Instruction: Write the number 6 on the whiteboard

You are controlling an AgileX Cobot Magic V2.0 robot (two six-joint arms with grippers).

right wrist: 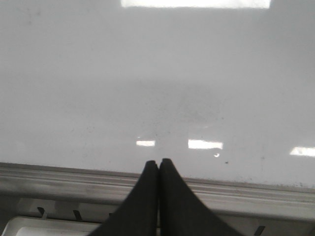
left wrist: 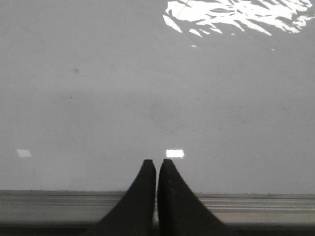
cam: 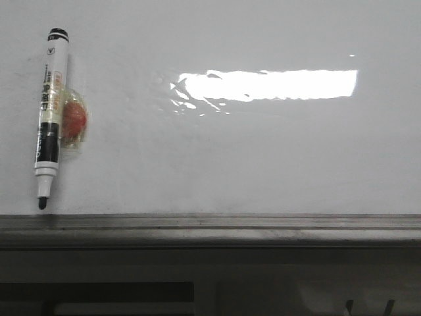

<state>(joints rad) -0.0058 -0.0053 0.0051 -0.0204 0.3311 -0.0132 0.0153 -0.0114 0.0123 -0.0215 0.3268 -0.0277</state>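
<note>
A: Where is the whiteboard [cam: 263,151], and is the number 6 on it?

B: The whiteboard fills most of the front view, with a bright rectangular reflection [cam: 266,84] in the upper middle and a grey metal rail [cam: 210,224] along the lower edge. No drawn digit is visible on the part that shows; the board's edges are cut off by the frame.

A: What is on the left side?

B: A marker [cam: 50,118] hangs nearly upright, uncapped tip down, just above the rail. A reddish thing under clear tape [cam: 74,122] touches its right side; what it is cannot be made out. The print on the barrel is too small to read.

A: And the grippers?

B: Neither arm shows in the front view. In its wrist view the left gripper [left wrist: 157,164] has its dark fingers pressed together, holding nothing, before the board. The right gripper [right wrist: 158,164] is also closed and holds nothing. Below its rail, some pale shapes are cut off and unclear.
</note>
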